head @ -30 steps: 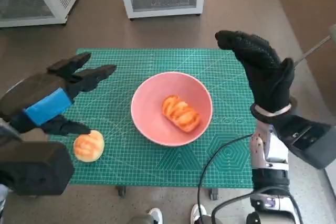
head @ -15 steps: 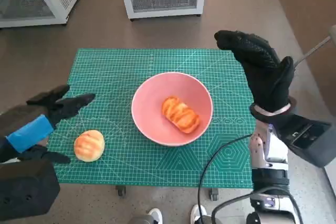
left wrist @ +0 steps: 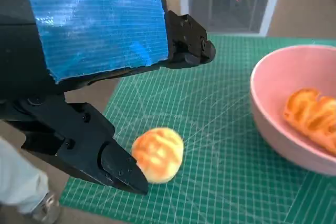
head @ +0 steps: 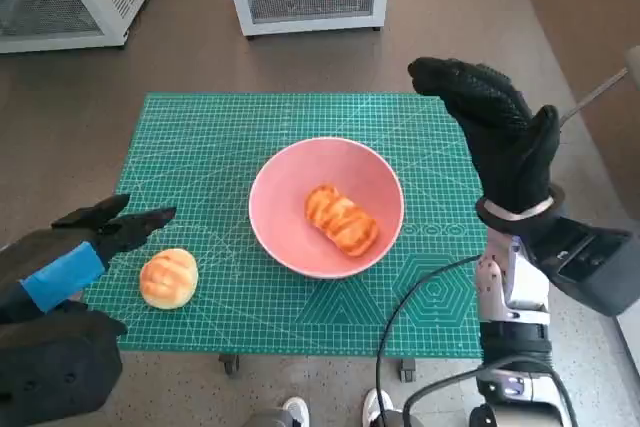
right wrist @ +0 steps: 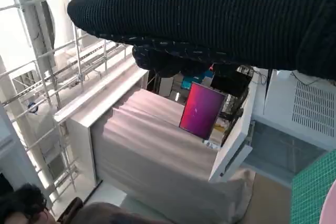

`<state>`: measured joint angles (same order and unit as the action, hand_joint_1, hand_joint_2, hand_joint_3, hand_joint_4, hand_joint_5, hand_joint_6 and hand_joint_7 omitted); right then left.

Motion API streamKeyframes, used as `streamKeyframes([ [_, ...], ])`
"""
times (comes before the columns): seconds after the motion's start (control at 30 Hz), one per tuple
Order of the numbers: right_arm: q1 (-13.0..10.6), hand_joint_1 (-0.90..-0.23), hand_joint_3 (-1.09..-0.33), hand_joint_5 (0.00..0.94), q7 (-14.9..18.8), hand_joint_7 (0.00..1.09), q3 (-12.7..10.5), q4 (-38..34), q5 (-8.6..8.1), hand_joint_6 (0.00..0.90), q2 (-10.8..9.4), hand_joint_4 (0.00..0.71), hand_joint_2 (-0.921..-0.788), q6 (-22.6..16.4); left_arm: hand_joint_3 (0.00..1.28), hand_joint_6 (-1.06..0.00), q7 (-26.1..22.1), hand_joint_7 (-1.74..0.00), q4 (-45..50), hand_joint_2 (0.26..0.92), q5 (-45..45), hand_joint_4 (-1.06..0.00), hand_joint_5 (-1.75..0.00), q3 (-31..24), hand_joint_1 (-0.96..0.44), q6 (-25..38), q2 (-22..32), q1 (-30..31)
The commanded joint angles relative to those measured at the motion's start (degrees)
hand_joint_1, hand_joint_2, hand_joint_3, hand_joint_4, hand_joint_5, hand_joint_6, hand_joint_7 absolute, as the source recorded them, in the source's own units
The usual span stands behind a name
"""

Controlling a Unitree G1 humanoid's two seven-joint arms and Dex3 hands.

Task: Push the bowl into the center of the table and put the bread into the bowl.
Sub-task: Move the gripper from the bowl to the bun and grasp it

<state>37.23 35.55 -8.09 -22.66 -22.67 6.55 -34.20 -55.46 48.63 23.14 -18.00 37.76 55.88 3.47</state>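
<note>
Two hands spread, holding nothing: left hand, right hand; no legible writing.

One pink bowl; two breads: striped, round; one mat.

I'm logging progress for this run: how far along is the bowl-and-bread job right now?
Done: the pink bowl sits about mid-table on the green cutting mat, with one elongated glazed bread inside. In hand: nothing; the left hand hovers open beside the round bun near the mat's front left corner, and the right hand is raised, empty. Left: the round bun is not yet in the bowl.
</note>
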Motion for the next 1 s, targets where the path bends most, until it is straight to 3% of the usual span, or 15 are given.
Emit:
streamKeyframes([
  [0.03,-1.3,-0.754,-0.764,0.001,0.7,0.41,-0.3,-0.4,-0.75,0.084,0.5,0.208,-0.921,0.9,0.01,-0.24,1.7,-0.01,0.2,0.684,2.0,-0.06,-0.01,2.7,0.15,0.3,0.7,1.6],
  [1.0,-1.3,-0.754,-0.764,0.001,1.8,0.38,-1.2,-0.6,-1.59,0.107,1.1,0.209,-0.921,1.8,0.01,-0.26,15.8,-0.01,-14.8,0.706,17.1,-0.13,-0.01,22.0,0.07,-2.4,-4.8,-1.4],
])
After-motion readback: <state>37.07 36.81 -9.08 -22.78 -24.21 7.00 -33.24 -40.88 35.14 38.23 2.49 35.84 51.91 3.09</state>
